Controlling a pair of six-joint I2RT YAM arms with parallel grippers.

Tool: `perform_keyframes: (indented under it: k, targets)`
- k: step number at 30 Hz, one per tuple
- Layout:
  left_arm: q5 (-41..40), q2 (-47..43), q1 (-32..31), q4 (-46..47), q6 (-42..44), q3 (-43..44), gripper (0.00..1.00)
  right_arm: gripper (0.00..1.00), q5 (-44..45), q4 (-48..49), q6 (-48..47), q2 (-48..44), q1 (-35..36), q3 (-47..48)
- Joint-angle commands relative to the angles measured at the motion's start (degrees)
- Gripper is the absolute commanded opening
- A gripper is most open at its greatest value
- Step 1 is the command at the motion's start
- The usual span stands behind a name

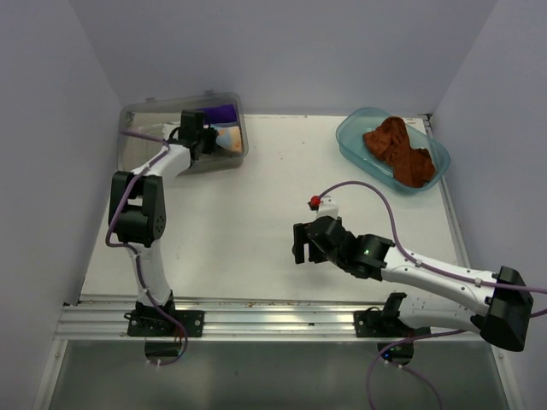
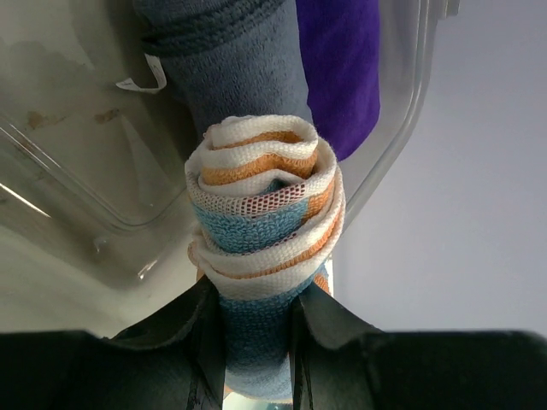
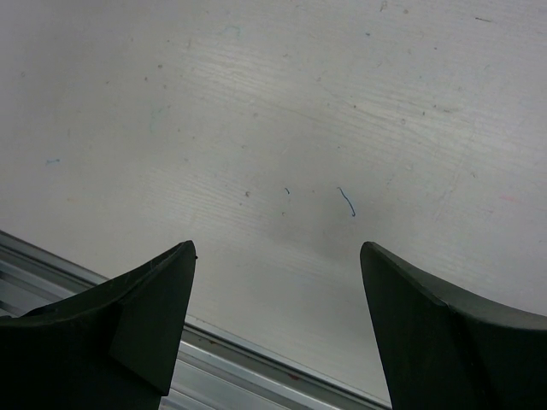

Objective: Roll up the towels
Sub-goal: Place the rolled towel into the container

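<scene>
Rolled patterned towel (image 2: 265, 205) is gripped by left pincer (image 2: 256, 337), long axis straight out between jaws, at clear bin (image 1: 137, 115) far-left. Right pincer (image 3: 278, 282) is held wide, empty, above counter (image 1: 256, 213). Rust-brown towel (image 1: 398, 149) is heaped unrolled in blue tub (image 1: 346, 137) far-right, nearer right arm.

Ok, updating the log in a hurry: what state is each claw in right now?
Left claw: shut on the rolled patterned towel.
Right claw: open, holding nothing, over the table.

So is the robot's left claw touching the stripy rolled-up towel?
Touching. In the left wrist view, the left gripper pinches the stripy towel, both fingers pressed against its sides.
</scene>
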Motion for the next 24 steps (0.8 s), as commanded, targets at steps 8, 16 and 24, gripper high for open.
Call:
perform_keyframes:
  k: [8, 16, 24]
  targets:
    - [-5.33, -1.19, -0.23, -5.47, -3.58, 1.29, 0.27, 0.81, 1.22, -0.9, 0.88, -0.71, -0.12, 2.5]
    - [-5.77, -0.57, -0.58, -6.81, -4.55, 1.82, 0.41, 0.81, 1.84, -2.04, 1.23, -2.65, -0.12, 2.15]
    - [-4.98, 0.31, -0.58, -9.62, -4.11, 4.64, 0.64, 0.81, 1.4, -2.22, 0.62, -3.26, -0.12, 2.15]
